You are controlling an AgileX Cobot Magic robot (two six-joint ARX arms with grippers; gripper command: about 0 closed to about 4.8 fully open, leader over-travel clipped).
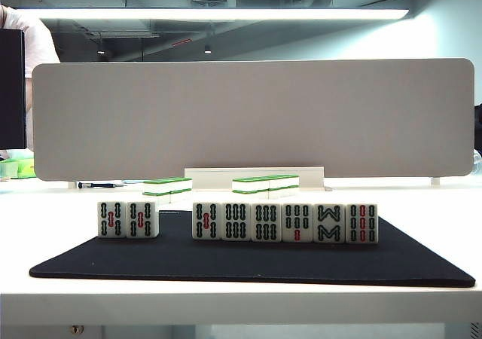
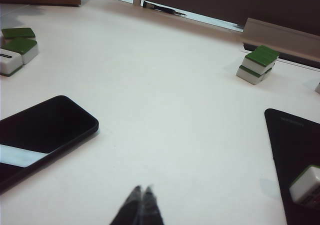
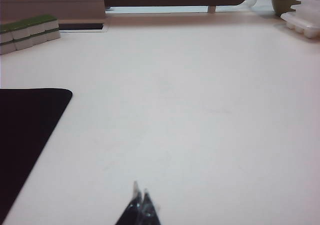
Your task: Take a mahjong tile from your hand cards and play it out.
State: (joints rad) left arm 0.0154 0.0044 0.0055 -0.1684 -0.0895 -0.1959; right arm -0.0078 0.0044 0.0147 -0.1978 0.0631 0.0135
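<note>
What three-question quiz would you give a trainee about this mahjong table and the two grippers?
1. True or false: the left gripper, over the white table beside the black mat, stands open.
2. How many hand cards stand upright on the mat?
3. The W-and-M tile is: A) at the row's left end; B) second from its right end; C) lying flat behind the row.
Key: 1 false: it is shut, as is the right gripper, over the table at the mat's other side. 2 eight. 3 B.
</note>
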